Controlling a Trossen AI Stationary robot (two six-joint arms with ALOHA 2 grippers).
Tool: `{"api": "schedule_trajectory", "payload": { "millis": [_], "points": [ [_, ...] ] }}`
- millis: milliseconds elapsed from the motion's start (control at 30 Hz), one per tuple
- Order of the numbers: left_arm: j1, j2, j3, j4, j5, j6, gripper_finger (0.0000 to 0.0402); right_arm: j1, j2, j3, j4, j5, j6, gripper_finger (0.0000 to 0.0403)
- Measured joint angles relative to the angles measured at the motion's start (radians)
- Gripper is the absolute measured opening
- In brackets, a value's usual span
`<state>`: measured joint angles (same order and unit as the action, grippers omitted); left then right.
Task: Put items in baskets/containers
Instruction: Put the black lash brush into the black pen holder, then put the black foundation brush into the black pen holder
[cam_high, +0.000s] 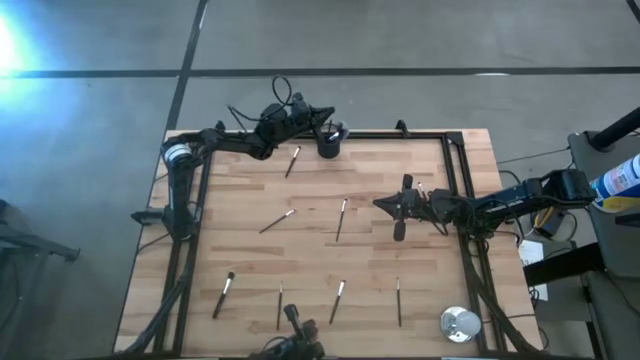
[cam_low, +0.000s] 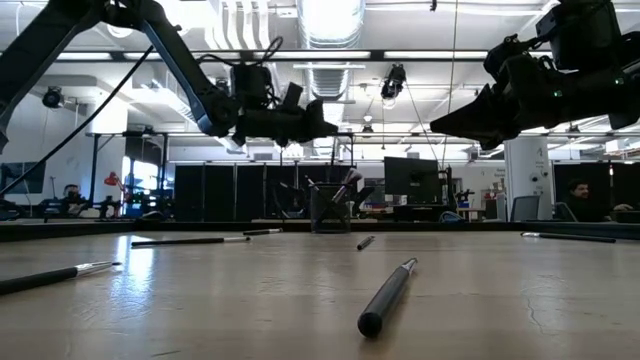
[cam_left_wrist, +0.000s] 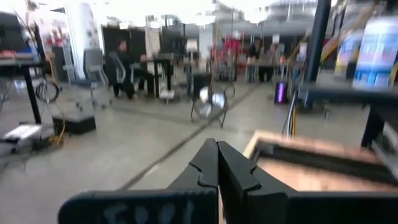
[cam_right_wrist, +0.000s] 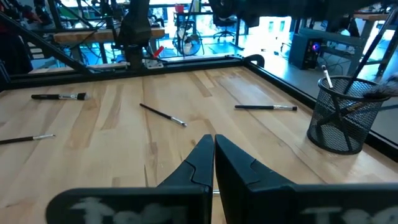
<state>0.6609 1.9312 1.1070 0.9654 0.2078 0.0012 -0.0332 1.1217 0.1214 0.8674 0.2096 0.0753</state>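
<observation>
A black mesh cup (cam_high: 331, 143) stands at the table's far edge with a few brushes upright in it (cam_right_wrist: 344, 115). Several thin brushes lie flat on the wood, among them one just left of the cup (cam_high: 292, 161), two mid-table (cam_high: 277, 221) (cam_high: 341, 219) and a row near the front edge (cam_high: 337, 300). My left gripper (cam_high: 318, 118) hovers shut just above and left of the cup (cam_low: 330, 207), with nothing between its fingers (cam_left_wrist: 217, 155). My right gripper (cam_high: 380, 203) hangs shut and empty over the table's right half (cam_right_wrist: 213, 146).
A round silver disc (cam_high: 460, 323) lies at the near right corner. A black frame rail (cam_high: 455, 160) runs around the table's edges. One dark brush (cam_low: 385, 295) lies close to the low camera. People sit in the room beyond the table (cam_left_wrist: 124, 65).
</observation>
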Motion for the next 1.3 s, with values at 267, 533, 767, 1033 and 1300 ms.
{"api": "schedule_trajectory", "payload": {
  "millis": [267,533,767,1033,1300],
  "points": [
    [0.004,0.01,0.006,-0.152,-0.056,-0.049,0.0003,0.0,0.0,0.0,0.0,0.0,0.0,0.0008],
    [0.005,-0.041,0.02,-0.291,-0.061,-0.085,0.0049,0.0,0.0,0.0,0.001,0.0,0.0,0.0008],
    [-0.001,-0.152,0.011,-0.448,-0.065,-0.038,0.0064,0.0,0.0,0.0,0.001,0.0,0.0,0.0008],
    [-0.048,-0.342,-0.091,-0.596,-0.067,-0.017,0.0064,0.0,0.0,0.0,0.001,0.001,0.001,0.0008],
    [-0.206,-0.603,-0.221,-0.98,-0.262,-0.067,0.0063,0.0,0.0,0.0,-0.003,0.001,-0.02,0.0008]
  ]
}}
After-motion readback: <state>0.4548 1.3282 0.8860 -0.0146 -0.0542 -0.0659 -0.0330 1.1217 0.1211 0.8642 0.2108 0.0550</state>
